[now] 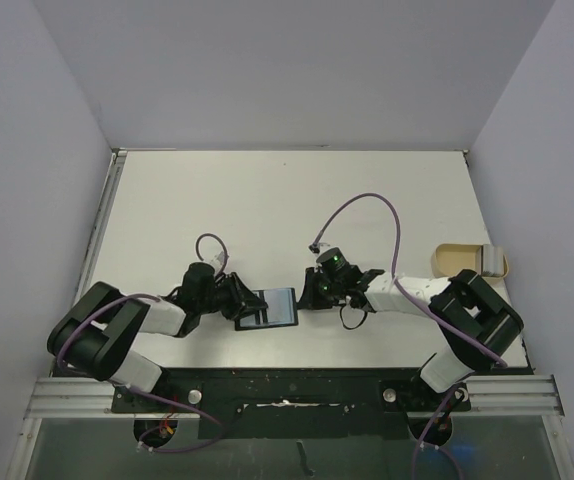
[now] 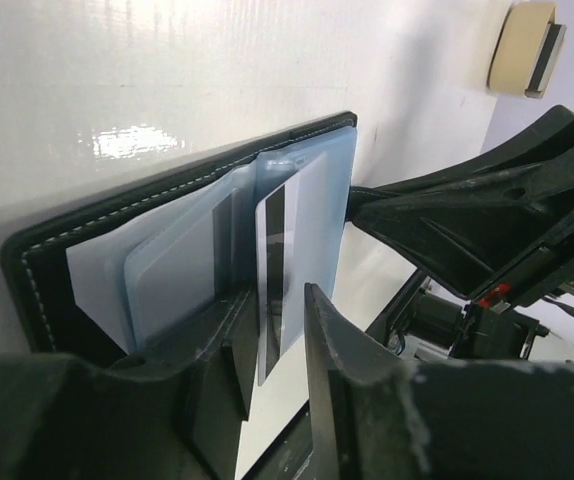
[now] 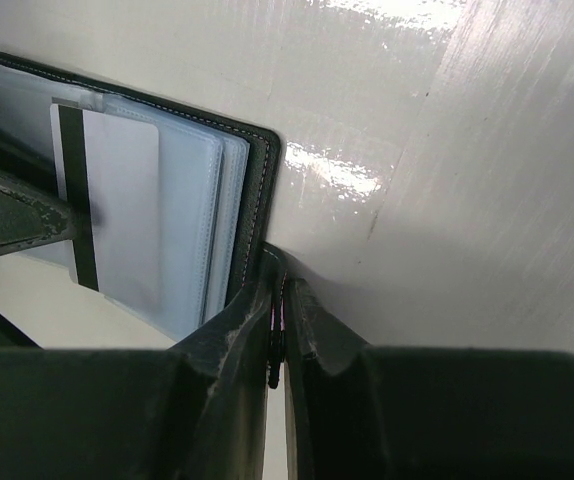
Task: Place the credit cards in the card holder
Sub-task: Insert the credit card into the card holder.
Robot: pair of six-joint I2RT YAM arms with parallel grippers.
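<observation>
The white table (image 1: 267, 200) fills most of the walled-in space, and both arms reach in towards its near middle. The left arm (image 1: 107, 330) bends in from the left and the right arm (image 1: 467, 315) from the right, so their tools almost meet.

Over by the right wall a tan tray (image 1: 452, 258) sits well apart from the action. A grey card (image 1: 492, 260) lies at its right end, partly over the rim.

Between the two tools the card holder (image 1: 267, 310) lies opened flat on the table, black cover down and pale blue sleeves (image 3: 197, 200) facing up.

The right gripper (image 1: 307, 292) is at the holder's right edge. From its own camera the fingers are pressed together on the thin black cover (image 3: 257, 170), pinning that side.

The left gripper (image 1: 242, 300) is over the holder's left half, fingers a little apart. A striped card (image 2: 297, 230), white with a black band along one side, lies over the sleeves, and its near end comes down into the gap between those fingers (image 2: 337, 340). Part of the card looks tucked under a clear sleeve, though from here I can't say how far in it goes. I also can't tell whether either pad touches the card.
</observation>
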